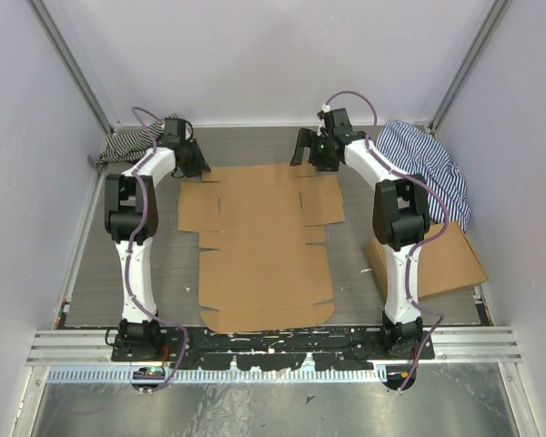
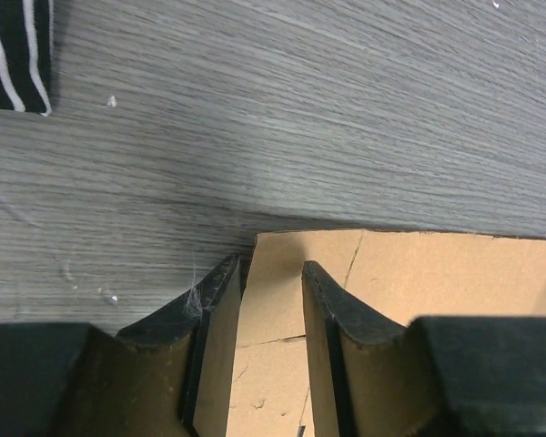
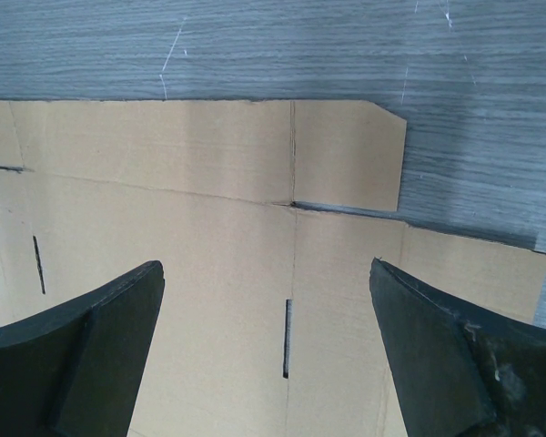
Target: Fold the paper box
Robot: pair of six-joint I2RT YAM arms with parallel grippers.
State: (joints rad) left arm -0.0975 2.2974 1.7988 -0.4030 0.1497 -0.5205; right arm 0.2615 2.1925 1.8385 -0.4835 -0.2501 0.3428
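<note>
Paper box (image 1: 264,246): unfolded, a flat cross-shaped sheet lying mid-table (image 1: 350,273).
Left gripper (image 2: 271,269): fingers narrowly parted over the sheet's far left corner.
Right gripper (image 3: 266,266): fingers spread wide above the far right flaps.
Cardboard stack (image 1: 450,264): near right.

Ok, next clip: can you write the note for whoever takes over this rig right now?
Left pincer: open with a narrow gap, at the far left corner of the paper box, not gripping it.
Right pincer: wide open above the far right flap, holding nothing.
Paper box: one flat sheet on the table between the arms. A separate cardboard stack lies beside the right arm.
Done: no fold visible yet.
Left: all of the folding, that is walls, flaps, tabs and lid.
</note>
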